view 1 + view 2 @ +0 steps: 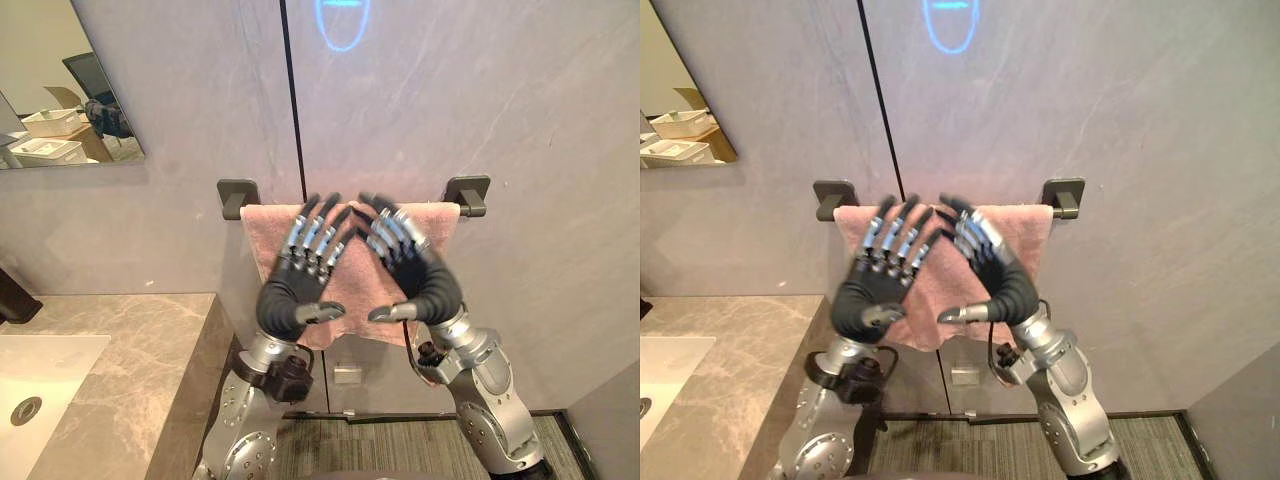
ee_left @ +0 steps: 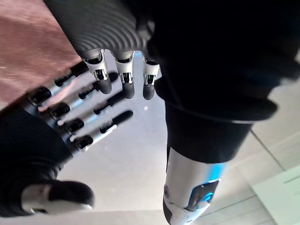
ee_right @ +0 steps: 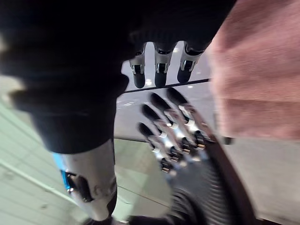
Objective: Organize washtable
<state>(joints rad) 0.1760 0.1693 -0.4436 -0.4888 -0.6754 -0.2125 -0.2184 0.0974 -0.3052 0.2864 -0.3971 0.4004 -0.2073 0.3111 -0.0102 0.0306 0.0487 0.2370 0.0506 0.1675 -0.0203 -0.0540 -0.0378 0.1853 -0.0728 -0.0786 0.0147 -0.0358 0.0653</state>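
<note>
Both robot hands are raised in front of me and hold nothing. The left robot hand (image 1: 293, 292) and the right robot hand (image 1: 425, 278) have their dark ribbed backs towards my head camera. Their fingers are straight and fanned upward, with the tips leaning in towards each other, close but apart, and each thumb points inward below them. Through the left wrist camera I see the right one's spread fingers (image 2: 61, 110) just across from the left one's own. Directly behind the pair hangs the pink towel (image 1: 264, 232), draped over a rail between two dark brackets (image 1: 237, 194). Its upper edge runs along the rail and its lower edge drops below the thumbs. I cannot tell from these views whether any fingertip actually touches the cloth. The rail is fixed to a grey wall (image 1: 520, 120) split by a thin dark vertical seam, and a blue ring of light (image 1: 342, 28) glows on the wall high above the towel. To the left of the towel stands the marbled bench (image 1: 135, 345) with a white basin (image 1: 45, 365) sunk into it. A mirror (image 1: 60, 90) hangs on the wall above the bench. Striped flooring (image 1: 400, 445) shows low down between the two arms.
</note>
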